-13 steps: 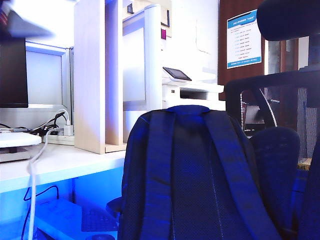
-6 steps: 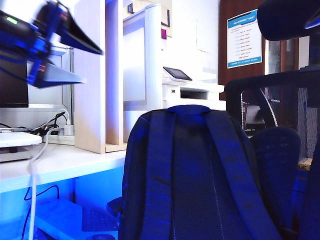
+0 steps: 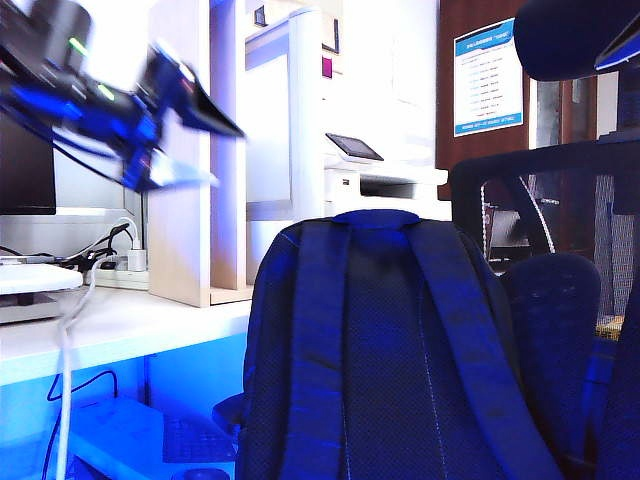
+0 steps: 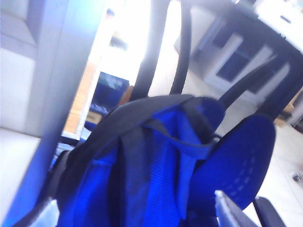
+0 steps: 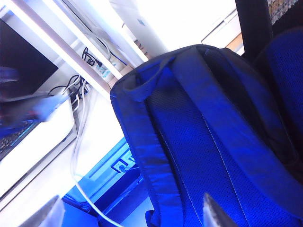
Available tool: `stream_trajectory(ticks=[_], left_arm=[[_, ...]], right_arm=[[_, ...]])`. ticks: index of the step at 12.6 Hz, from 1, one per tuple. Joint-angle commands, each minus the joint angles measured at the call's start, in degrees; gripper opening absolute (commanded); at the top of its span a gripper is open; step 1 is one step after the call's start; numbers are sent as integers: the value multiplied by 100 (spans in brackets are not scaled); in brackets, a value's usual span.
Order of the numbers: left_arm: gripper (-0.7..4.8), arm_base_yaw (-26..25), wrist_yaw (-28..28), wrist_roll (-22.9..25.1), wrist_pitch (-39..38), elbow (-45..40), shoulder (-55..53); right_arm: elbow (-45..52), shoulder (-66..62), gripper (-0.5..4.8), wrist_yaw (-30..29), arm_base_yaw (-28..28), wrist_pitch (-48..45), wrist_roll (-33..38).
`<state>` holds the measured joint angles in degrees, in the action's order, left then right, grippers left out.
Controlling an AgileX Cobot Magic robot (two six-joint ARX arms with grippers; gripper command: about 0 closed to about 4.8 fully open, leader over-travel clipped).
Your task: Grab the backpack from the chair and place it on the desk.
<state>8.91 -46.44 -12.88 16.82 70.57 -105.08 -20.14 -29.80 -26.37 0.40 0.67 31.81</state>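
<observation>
Motion-blurred left gripper (image 3: pixel 195 140), jaws wide and empty, hangs above the desk (image 3: pixel 120 325); right gripper (image 5: pixel 130 213), mostly cropped, gapes over the backpack (image 3: pixel 390 350) on the chair (image 3: pixel 555 290).

White printer (image 3: pixel 385 170) behind; blue poster (image 3: pixel 488 78) on brown wall; bright backlight.

navy backpack (image 3: pixel 390 350) upright on dark chair (image 3: pixel 560 300), beside white desk (image 3: pixel 130 325)

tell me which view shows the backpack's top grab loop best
The left wrist view: the top grab loop on the backpack fills mid-frame, though blurred. The exterior view shows it only as a low hump between the straps; the right wrist view shows it foreshortened.
</observation>
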Motion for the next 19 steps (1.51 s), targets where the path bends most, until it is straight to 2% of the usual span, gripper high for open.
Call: stream_trajectory(ticks=[1, 5, 6, 7, 8, 9, 10, 11, 12, 14, 16, 19], left_arm=[[467, 334, -133, 96, -105, 925, -1054], [467, 518, -118, 326, -518, 1991, -2214], [442, 518, -116, 326, -518, 2135, -2354], [268, 518, -153, 326, -516, 2271, -2470], [160, 525, -181, 328, -463, 2326, -2522], [167, 525, -109, 507, -400, 2354, -2544], [260, 522, 15, 702, -398, 2358, -2540], [373, 522, 31, 691, -393, 2363, -2538], [412, 522, 33, 695, -413, 2385, -2540], [414, 529, 256, 870, -337, 2393, -2540], [479, 527, 546, 988, -188, 2398, -2594], [479, 568, 396, 811, -245, 2743, -2879]], right_arm=[[-24, -24, 378, -37, 7, -133, -33], [-24, -24, 378, -61, 7, -83, -33], [-24, -22, 378, -61, 7, -66, -33], [-24, -24, 377, -61, 7, -52, -33], [-24, -24, 377, -57, 4, -44, -33], [-24, -24, 377, -59, 4, -48, -33], [-24, -22, 377, -61, 7, -44, -33], [-24, -22, 377, -61, 7, -42, -33], [-24, -24, 377, -61, 7, -39, -33], [-24, -22, 377, -79, 7, 9, -33], [-22, -24, 377, -79, 7, 111, -33], [-20, -22, 377, -77, 7, 129, -33]])
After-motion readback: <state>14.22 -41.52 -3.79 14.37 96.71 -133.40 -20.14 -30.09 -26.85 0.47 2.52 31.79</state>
